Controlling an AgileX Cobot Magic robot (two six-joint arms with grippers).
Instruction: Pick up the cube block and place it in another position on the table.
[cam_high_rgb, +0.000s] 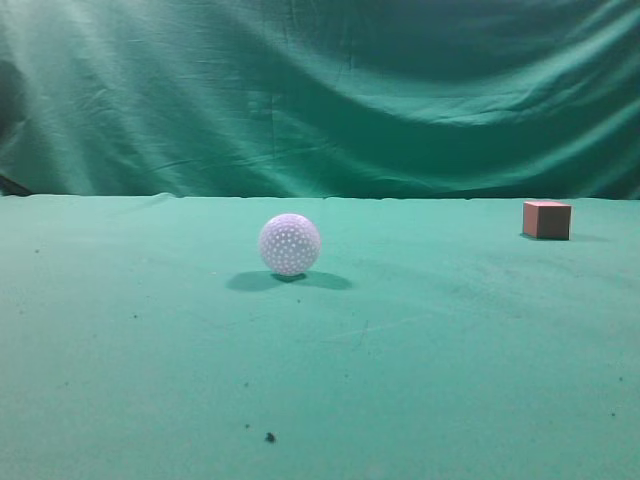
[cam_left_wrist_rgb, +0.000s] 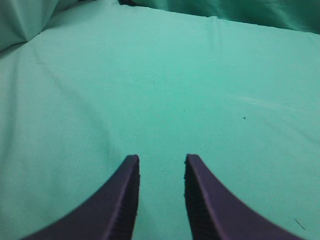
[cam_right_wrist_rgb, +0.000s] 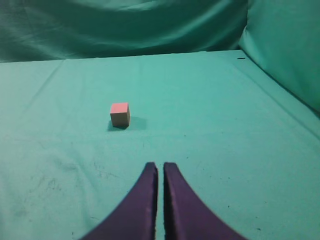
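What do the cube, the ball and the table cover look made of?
Cube: probably wood or dense foam, since its reddish-brown faces are matte with no glare and the edges are crisp. Ball: likely hard plastic, a pale pink-lilac shell with even white dots and a faint sheen. Table cover: woven cloth, green, matte, with soft creases and dark specks.

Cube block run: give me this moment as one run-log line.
cube block: on table, untouched, far right | pale pink-lilac ball: centre | right gripper: shut, empty, short of cube | left gripper: open, empty
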